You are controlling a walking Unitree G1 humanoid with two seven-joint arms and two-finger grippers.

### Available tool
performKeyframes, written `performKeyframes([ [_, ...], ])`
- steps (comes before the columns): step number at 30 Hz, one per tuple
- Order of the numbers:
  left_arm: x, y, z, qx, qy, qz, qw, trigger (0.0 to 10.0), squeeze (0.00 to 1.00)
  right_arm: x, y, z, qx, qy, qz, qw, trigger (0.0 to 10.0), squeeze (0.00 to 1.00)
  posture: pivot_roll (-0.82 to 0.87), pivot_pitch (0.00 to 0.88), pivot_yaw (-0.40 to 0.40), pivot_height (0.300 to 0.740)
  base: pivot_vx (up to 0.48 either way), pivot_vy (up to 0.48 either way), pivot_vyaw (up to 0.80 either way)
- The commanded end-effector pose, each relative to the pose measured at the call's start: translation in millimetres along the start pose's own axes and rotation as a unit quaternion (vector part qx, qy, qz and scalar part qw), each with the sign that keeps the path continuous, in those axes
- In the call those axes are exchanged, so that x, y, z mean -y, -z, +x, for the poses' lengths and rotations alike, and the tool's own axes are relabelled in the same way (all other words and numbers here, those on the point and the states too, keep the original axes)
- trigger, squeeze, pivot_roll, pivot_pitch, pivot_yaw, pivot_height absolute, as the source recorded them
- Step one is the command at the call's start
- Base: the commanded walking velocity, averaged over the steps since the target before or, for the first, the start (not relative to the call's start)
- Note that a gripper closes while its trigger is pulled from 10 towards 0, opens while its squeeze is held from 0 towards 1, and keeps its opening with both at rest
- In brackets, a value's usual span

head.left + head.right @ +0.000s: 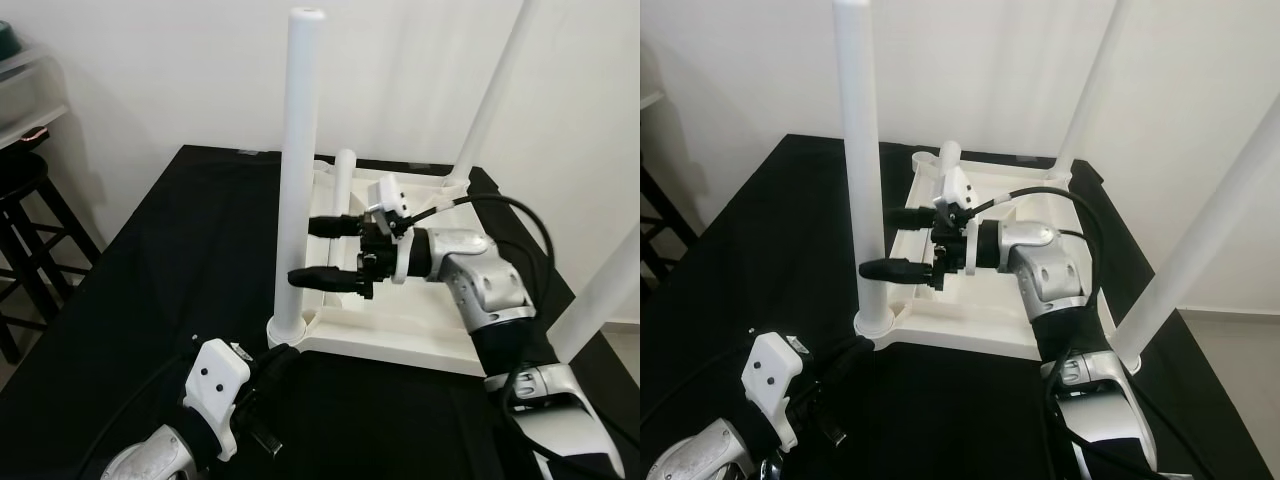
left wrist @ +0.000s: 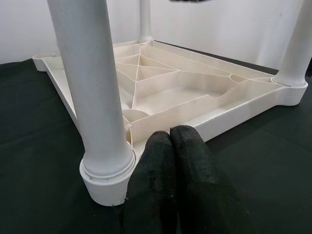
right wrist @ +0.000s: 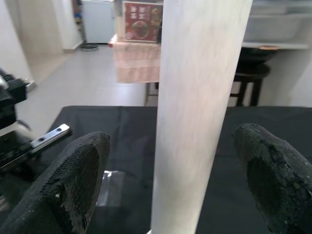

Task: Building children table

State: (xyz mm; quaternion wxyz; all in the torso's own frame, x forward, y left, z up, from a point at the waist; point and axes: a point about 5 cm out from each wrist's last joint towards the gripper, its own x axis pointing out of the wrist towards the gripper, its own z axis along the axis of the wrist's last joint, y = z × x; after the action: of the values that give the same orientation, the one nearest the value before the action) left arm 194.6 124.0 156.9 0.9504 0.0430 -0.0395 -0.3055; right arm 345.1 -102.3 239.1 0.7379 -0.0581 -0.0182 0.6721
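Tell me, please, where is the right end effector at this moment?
In the left eye view, the right end effector is right of centre, above the upturned white tabletop, open, with one finger on each side of the near-left table leg.

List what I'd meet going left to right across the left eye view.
Black stool → near-left table leg → right gripper, jaws open beside that leg → far-right table leg → near-right table leg.

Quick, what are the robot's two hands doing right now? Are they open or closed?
Left tool: closed, holding nothing, low by the base of the near table leg.
Right tool: open, one finger on each side of that leg, not squeezing it yet.
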Motion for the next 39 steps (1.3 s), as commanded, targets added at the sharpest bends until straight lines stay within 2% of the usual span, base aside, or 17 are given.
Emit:
performKeyframes([
  [1, 2.8, 2, -0.3, -0.008, 0.003, -0.004, 1.0, 10.0, 0.0, -0.7, 0, 6.4, 0.009, -0.03, 0.001, 1.0, 10.0, 0.0, 0.11, 0.058, -0.092, 0.74, 0.0, 0.0, 0.0],
  [3, 2.8, 2, -0.2, -0.008, 0.003, -0.004, 1.0, 10.0, 0.0, -0.7, 1, 7.8, 0.011, -0.039, 0.007, 0.999, 10.0, 0.0, 0.12, 0.058, -0.093, 0.74, 0.0, 0.0, 0.0],
  [4, 2.8, 2, -0.1, -0.008, 0.003, -0.004, 1.0, 10.0, 0.0, -0.5, 2, 9.1, 0.017, -0.045, 0.015, 0.999, 4.2, 0.0, 0.12, 0.058, -0.095, 0.74, 0.0, 0.0, 0.0],
  [5, 2.8, 2, 0.0, -0.008, 0.003, -0.004, 1.0, 10.0, 0.0, 0.5, 3, 9.8, 0.02, -0.048, 0.018, 0.999, 0.0, 0.0, 0.12, 0.058, -0.095, 0.74, 0.0, 0.0, 0.0],
  [12, 2.6, 1, 0.6, -0.008, 0.003, -0.004, 1.0, 10.0, 0.0, 4.0, 7, 9.9, 0.02, -0.049, 0.022, 0.998, 0.0, 0.0, 0.12, 0.06, -0.096, 0.74, 0.0, 0.0, 0.0],
  [18, 2.7, 1, 1.3, -0.007, 0.003, -0.004, 1.0, 10.0, 0.0, 9.5, 15, 12.7, 0.007, -0.004, 0.012, 1.0, 0.0, 0.0, 0.11, 0.061, -0.101, 0.74, 0.0, 0.0, 0.0],
  [24, 3.3, 0, 1.5, -0.005, 0.0, -0.003, 1.0, 10.0, 0.0, -2.5, 39, 5.3, -0.049, 0.096, 0.01, 0.994, 0.0, 0.0, 0.11, 0.076, -0.112, 0.74, 0.0, 0.0, 0.0],
  [25, 2.5, 0, 1.0, -0.005, 0.0, -0.002, 1.0, 10.0, 0.0, -11.9, 50, 1.5, -0.075, 0.142, 0.034, 0.986, 0.0, 0.0, 0.1, 0.084, -0.11, 0.74, 0.0, 0.0, 0.0],
  [26, 1.3, -1, 0.3, -0.005, -0.001, -0.001, 1.0, 10.0, 0.0, -28.6, 67, -3.2, -0.115, 0.231, 0.056, 0.965, 0.0, 0.0, 0.09, 0.087, -0.106, 0.74, 0.0, 0.0, 0.0],
  [27, 1.3, -1, 0.3, -0.005, -0.001, -0.001, 1.0, 10.0, 0.0, -28.6, 67, -3.2, -0.115, 0.231, 0.056, 0.965, 0.0, 0.0, 0.09, 0.087, -0.106, 0.74, 0.0, 0.0, 0.0],
  [28, -0.1, -1, -0.6, -0.006, -0.001, 0.0, 1.0, 10.0, 0.0, -45.5, 77, -9.6, -0.145, 0.304, 0.061, 0.94, 0.0, 0.0, 0.08, 0.092, -0.101, 0.74, 0.0, 0.0, 0.0],
  [30, -0.1, -1, -0.6, -0.006, -0.001, 0.0, 1.0, 10.0, 0.0, -45.5, 77, -9.6, -0.145, 0.304, 0.061, 0.94, 0.0, 0.0, 0.08, 0.092, -0.101, 0.74, 0.0, 0.0, 0.0],
  [32, -2.7, -1, -2.0, -0.009, -0.002, 0.002, 1.0, 10.0, 0.0, -83.1, 89, -16.9, -0.168, 0.371, 0.077, 0.91, 0.0, 0.0, 0.07, 0.092, -0.091, 0.74, 0.0, 0.0, 0.0],
  [35, -4.0, 0, -2.6, -0.012, -0.002, 0.004, 1.0, 10.0, 0.0, -94.4, 90, -19.0, -0.168, 0.384, 0.083, 0.904, 0.0, 0.0, 0.07, 0.086, -0.086, 0.74, 0.0, 0.0, 0.0],
  [36, -5.0, 1, -2.9, -0.015, -0.001, 0.005, 1.0, 10.0, 0.0, -97.3, 89, -23.9, -0.167, 0.408, 0.081, 0.894, 0.0, 0.0, 0.07, 0.081, -0.084, 0.74, 0.0, 0.0, 0.0],
  [37, -5.9, 2, -3.1, -0.017, -0.001, 0.006, 1.0, 10.0, 0.0, -93.6, 87, -28.7, -0.164, 0.434, 0.078, 0.882, 0.0, 0.0, 0.07, 0.077, -0.084, 0.74, 0.0, 0.0, 0.0],
  [39, -6.6, 2, -3.1, -0.019, 0.0, 0.007, 1.0, 10.0, 0.0, -88.9, 85, -30.4, -0.161, 0.449, 0.072, 0.876, 0.0, 0.0, 0.07, 0.074, -0.085, 0.74, 0.0, 0.0, 0.0],
])
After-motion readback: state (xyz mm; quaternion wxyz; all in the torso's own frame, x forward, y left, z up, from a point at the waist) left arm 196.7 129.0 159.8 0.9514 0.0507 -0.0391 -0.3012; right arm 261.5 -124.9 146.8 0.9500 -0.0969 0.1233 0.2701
